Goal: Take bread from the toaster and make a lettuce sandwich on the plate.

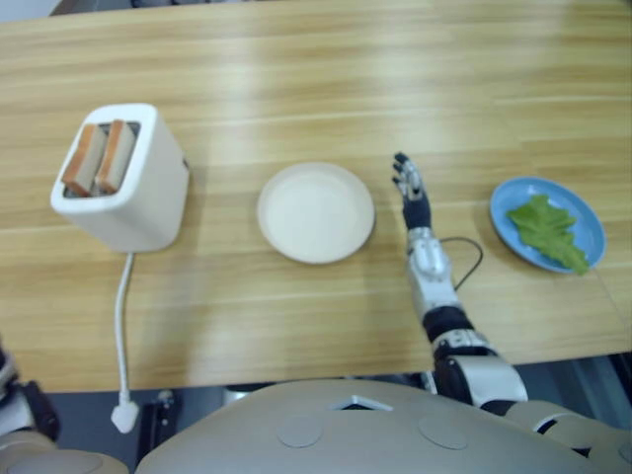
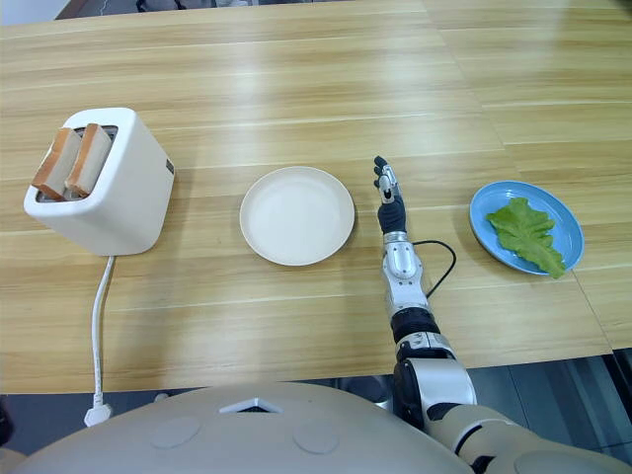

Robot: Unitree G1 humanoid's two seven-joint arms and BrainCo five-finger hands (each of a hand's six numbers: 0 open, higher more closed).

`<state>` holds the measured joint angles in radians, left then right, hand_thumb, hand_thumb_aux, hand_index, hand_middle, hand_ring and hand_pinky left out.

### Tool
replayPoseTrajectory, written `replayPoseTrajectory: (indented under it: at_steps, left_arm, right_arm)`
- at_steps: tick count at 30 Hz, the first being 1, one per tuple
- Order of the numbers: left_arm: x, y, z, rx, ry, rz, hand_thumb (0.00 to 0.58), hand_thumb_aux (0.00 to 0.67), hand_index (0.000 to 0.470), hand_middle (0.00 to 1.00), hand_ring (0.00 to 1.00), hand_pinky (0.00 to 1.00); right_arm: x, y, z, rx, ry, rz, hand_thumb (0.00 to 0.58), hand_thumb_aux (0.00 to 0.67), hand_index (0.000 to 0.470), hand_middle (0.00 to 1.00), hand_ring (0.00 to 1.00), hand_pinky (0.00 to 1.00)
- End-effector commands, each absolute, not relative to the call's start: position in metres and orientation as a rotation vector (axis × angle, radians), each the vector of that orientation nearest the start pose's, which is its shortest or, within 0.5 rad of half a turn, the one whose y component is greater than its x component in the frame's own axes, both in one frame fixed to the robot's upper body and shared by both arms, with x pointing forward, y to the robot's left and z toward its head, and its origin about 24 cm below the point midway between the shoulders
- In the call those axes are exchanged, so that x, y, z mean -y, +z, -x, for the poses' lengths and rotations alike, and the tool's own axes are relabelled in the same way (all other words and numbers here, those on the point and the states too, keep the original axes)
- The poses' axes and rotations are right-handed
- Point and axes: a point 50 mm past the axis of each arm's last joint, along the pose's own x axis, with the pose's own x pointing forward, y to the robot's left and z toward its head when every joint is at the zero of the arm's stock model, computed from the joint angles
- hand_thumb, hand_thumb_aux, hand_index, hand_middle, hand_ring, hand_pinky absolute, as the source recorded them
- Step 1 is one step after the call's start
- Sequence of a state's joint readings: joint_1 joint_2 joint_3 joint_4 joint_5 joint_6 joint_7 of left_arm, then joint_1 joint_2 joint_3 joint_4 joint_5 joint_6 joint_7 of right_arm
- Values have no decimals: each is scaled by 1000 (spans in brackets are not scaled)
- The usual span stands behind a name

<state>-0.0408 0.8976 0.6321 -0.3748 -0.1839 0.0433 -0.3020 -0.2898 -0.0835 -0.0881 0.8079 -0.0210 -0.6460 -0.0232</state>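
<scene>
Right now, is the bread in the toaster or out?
In. Two slices stand upright in the slots of the toaster, tops poking above its rim.

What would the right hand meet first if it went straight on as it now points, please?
Probably nothing: the right hand points across bare wooden table, just right of the empty plate.

Both views look out from the robot's head, facing forward and steeply down onto the table (image 2: 296, 79). They sit fairly close above its near edge, and its far edge lies at the top of the picture. The two eyes lie side by side, so they share almost the whole scene: the toaster (image 2: 109, 188) on the left, the cream plate (image 2: 296, 215) in the middle and the blue plate (image 2: 481, 219) on the right. In the left eye view all of this sits slightly further right.
</scene>
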Motion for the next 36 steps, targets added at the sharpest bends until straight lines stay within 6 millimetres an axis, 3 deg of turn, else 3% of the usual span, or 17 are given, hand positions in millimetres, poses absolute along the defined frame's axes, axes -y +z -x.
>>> replayPoseTrajectory:
  at_steps: [1,6,11,15,24,30,36]
  left_arm:
    - [-330,268,-211,364,259,-1207,0,0,0,0,0,0]
    - [-352,223,-224,93,267,-1438,0,0,0,0,0,0]
    - [-359,190,-230,-47,216,-1461,0,0,0,0,0,0]
    - [-355,174,-233,-88,157,-1423,0,0,0,0,0,0]
    - [-367,157,-234,-203,151,-1475,0,0,0,0,0,0]
    - [-380,159,-232,-240,200,-1528,0,0,0,0,0,0]
    - [-380,159,-232,-234,197,-1511,0,0,0,0,0,0]
  right_arm:
    - [176,-2,-282,112,-50,79,0,0,0,0,0,0]
    - [175,-2,-280,112,-47,80,0,0,0,0,0,0]
    - [175,-2,-280,112,-41,82,0,0,0,0,0,0]
    - [175,-2,-279,107,-36,84,0,0,0,0,0,0]
    - [177,-1,-277,108,-38,85,0,0,0,0,0,0]
    - [177,-1,-276,103,-38,85,0,0,0,0,0,0]
    - [178,-2,-275,97,-38,86,0,0,0,0,0,0]
